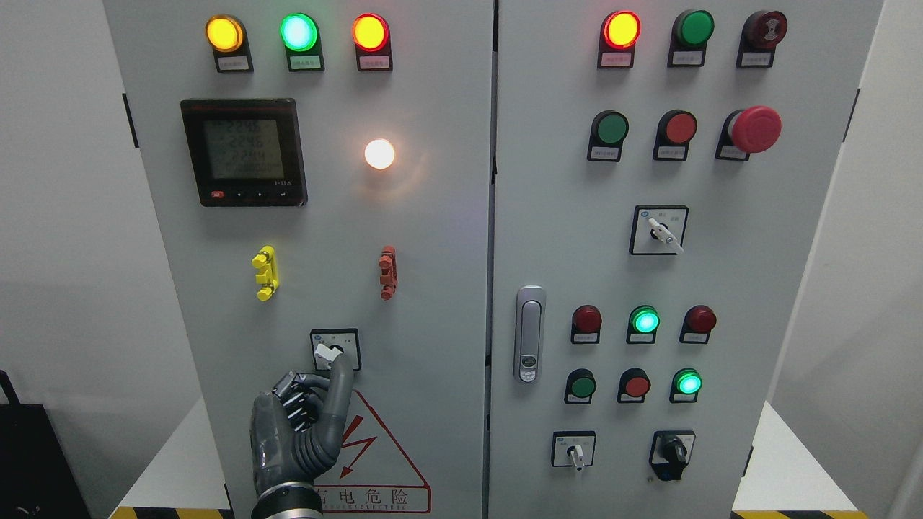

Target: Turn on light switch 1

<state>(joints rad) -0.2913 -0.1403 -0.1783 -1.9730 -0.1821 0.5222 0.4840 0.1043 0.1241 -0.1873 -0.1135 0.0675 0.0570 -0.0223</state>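
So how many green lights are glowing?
3: one in the left door's top row, two on the right door's lower part, one above the other. None seem hidden, though the left hand covers some panel.

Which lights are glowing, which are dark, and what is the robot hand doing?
left hand: thumb stretched up to the switch, other fingers curled
rotary switch: white knob tilted left, thumb at it
white lamp: glowing
top left row of lamps: yellow, green, red, all glowing
meter screen: showing numbers
red mushroom button: sticking out
door handle: flat against the door
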